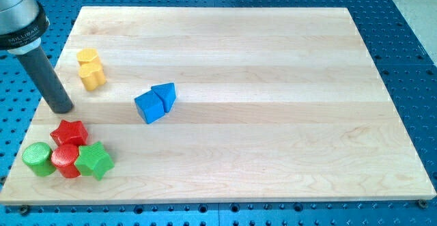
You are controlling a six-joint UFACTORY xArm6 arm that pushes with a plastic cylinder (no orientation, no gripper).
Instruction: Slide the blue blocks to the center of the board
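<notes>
Lying right of my tip [63, 108]: blue blocks [155, 102]

My tip [61, 109] rests at the board's [273, 62] left edge. Two touching blue blocks, a cube [149, 107] and a wedge [165, 94], lie left of centre.

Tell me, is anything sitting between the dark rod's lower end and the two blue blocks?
No. In the camera view, only bare wooden board lies between my tip and the blue cube touching the blue triangular block. The yellow blocks sit above that stretch.
</notes>
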